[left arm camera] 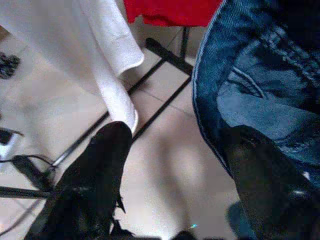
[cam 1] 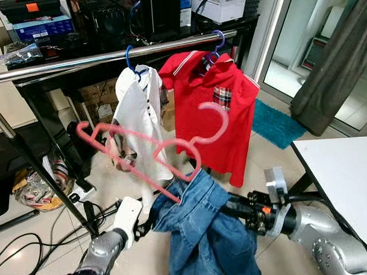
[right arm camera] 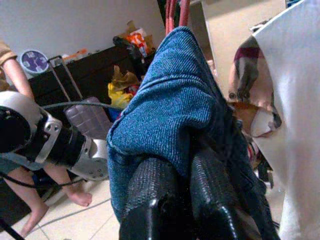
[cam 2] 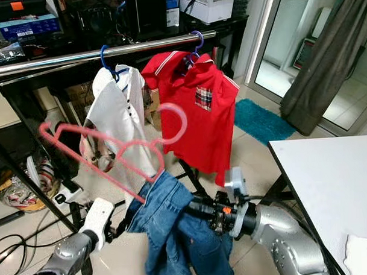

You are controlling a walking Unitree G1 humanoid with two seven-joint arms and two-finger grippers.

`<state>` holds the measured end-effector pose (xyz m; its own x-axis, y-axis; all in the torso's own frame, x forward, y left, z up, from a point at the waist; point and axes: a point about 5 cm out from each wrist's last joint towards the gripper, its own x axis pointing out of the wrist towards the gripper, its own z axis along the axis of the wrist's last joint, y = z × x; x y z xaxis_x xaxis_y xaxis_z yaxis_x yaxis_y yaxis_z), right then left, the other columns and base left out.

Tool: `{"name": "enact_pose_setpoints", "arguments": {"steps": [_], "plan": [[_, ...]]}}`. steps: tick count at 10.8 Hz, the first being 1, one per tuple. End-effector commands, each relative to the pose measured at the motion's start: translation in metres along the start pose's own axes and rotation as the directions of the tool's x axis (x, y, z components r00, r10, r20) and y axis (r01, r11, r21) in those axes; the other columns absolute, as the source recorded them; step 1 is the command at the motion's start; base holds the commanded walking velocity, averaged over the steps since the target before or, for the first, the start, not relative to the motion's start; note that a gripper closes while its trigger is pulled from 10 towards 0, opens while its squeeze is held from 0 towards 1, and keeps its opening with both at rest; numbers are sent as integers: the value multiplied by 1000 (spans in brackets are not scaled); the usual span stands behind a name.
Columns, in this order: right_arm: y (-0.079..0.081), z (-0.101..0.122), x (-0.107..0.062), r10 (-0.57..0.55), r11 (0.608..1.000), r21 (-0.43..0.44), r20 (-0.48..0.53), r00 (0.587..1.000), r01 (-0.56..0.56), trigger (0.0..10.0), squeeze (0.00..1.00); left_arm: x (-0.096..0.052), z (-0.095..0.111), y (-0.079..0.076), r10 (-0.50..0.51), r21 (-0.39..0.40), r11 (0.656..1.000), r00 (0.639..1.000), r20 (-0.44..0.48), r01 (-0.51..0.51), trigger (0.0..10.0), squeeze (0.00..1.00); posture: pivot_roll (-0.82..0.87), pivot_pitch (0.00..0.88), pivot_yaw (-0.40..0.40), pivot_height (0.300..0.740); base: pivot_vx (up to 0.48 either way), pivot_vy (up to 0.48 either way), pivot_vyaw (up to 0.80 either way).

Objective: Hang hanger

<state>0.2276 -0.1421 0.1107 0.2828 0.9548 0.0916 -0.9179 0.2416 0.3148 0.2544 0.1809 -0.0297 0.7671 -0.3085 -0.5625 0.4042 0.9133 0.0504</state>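
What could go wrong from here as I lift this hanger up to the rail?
The blue jeans drape loosely over the pink hanger and could slide off. The tilted hook sits before the red shirt and may snag it. The right end effector pinches mostly denim, so the grip may slip.

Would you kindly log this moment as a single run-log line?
right pincer: shut on blue denim garment draped on pink plastic hanger | left pincer: open, beside denim | hanger: below chrome rail, unhung

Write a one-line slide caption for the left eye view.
Right gripper holds a pink plastic hanger draped with blue denim jeans below the metal clothes rail already carrying white and red shirts.
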Motion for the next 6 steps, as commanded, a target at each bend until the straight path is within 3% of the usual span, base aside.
{"name": "enact_pose_setpoints", "arguments": {"steps": [1,4,6], "plan": [[1,13,0,13,999,-45,32,999,-12,10000,0,1,-1,-2,-17,-32,999,1000,-8,17,0,0,-23,34,5,740,0,0,0],[4,14,1,17,999,-46,36,999,-16,10000,0,3,0,-14,-137,-100,986,991,10,137,0,0,-26,30,8,740,0,0,0],[5,10,1,13,999,-37,31,999,-12,10000,0,2,1,-14,-154,-107,982,988,32,156,0,0,-26,29,9,740,0,0,0]]}}
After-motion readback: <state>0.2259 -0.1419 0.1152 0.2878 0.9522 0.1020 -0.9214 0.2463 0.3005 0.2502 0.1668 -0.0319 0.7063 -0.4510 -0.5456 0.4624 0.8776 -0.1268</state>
